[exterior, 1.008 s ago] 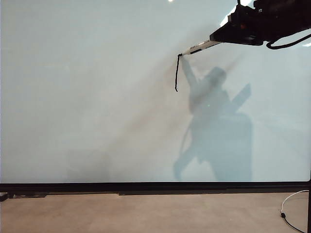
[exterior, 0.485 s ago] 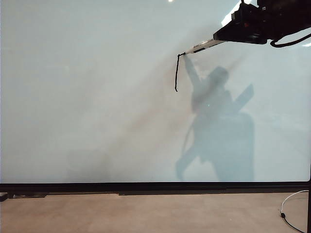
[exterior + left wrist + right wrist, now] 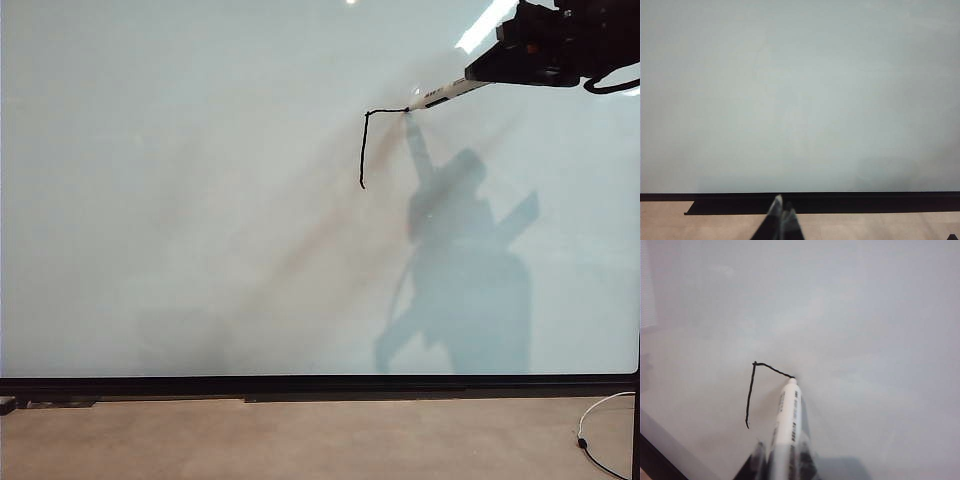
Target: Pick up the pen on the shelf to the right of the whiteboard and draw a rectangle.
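The whiteboard (image 3: 200, 200) fills most of the exterior view. My right gripper (image 3: 490, 75) reaches in from the upper right, shut on the white pen (image 3: 445, 95), whose tip touches the board. On the board is a black line (image 3: 364, 150): one vertical stroke and a short top stroke running to the pen tip, two sides of the rectangle. The right wrist view shows the pen (image 3: 788, 415) between the right gripper's fingers (image 3: 785, 462) and the same line (image 3: 751, 390). My left gripper (image 3: 782, 210) is shut and empty, low before the whiteboard's black lower frame (image 3: 840, 200). The shelf is out of view.
The arm's shadow (image 3: 455, 270) falls on the board's right half. A brown surface (image 3: 300, 440) lies below the black frame edge (image 3: 300, 385), with a white cable (image 3: 600, 430) at its right end.
The right gripper moved to the right with the pen, drawing a short horizontal stroke from the top of the vertical line. The left gripper is not seen earlier.
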Tool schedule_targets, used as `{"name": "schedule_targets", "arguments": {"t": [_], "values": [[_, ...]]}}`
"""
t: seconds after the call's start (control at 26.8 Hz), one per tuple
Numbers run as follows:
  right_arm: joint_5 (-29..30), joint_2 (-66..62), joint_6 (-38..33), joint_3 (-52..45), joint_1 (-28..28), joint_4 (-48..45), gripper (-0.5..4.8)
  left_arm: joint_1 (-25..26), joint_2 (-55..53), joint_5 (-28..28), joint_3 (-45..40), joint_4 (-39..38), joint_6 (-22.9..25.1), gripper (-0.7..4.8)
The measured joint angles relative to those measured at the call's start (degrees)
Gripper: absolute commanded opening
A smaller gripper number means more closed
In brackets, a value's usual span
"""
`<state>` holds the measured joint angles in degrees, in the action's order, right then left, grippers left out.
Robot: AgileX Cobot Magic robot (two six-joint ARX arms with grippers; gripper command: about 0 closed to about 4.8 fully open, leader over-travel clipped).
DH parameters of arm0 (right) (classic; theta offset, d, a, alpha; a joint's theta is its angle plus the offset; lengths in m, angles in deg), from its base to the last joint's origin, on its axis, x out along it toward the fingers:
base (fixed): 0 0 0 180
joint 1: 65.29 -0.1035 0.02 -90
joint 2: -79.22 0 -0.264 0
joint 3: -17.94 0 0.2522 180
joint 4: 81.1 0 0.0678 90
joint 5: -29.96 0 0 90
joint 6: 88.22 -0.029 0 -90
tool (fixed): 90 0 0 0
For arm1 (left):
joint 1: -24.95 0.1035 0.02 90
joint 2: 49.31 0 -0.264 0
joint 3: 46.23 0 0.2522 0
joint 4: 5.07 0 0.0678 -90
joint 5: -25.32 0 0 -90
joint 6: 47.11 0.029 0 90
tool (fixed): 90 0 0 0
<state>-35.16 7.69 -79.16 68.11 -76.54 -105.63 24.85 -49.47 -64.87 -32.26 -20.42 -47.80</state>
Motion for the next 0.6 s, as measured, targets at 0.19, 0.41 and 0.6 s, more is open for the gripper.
{"name": "schedule_targets", "arguments": {"t": [0.19, 0.41, 0.6], "values": [[-0.28, 1.66, 0.02, -0.52, 1.18, 0.79, -0.06, 0.0, 0.0, 0.0, 0.0, 0.0, -0.02, -0.04], [-2.03, 3.72, 0.72, -0.94, 1.46, 1.77, -0.06, 0.0, 0.0, 0.0, 0.0, 0.0, 0.0, -0.04], [-2.95, 4.33, 1.09, -1.01, 1.51, 3.34, -0.06, 0.0, 0.0, 0.0, 0.0, 0.02, 0.0, -0.04]]}}
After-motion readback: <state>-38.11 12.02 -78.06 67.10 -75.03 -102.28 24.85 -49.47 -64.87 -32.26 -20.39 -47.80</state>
